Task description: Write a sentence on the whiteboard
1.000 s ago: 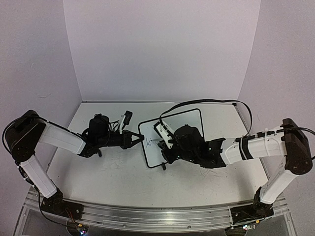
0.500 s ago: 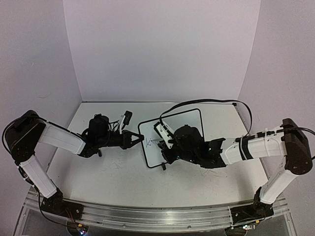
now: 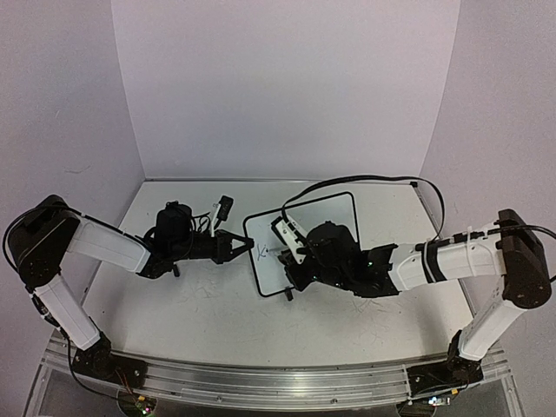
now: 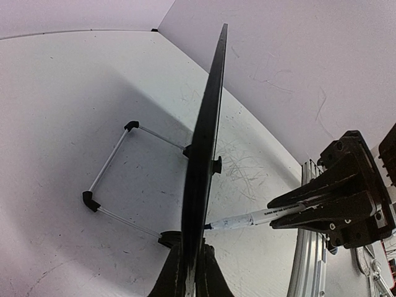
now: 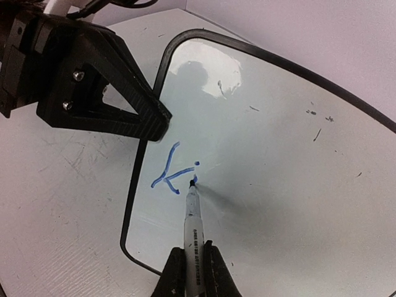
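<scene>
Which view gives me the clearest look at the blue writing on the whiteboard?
Right wrist: the blue writing is large and legible, reading "Ki", with the marker tip just below the dot. Top external shows only a tiny blue mark. Left wrist sees the whiteboard edge-on, so its writing face is hidden.

Left pincer (image 3: 245,246), right pincer (image 5: 192,265) — seemingly clamped
</scene>
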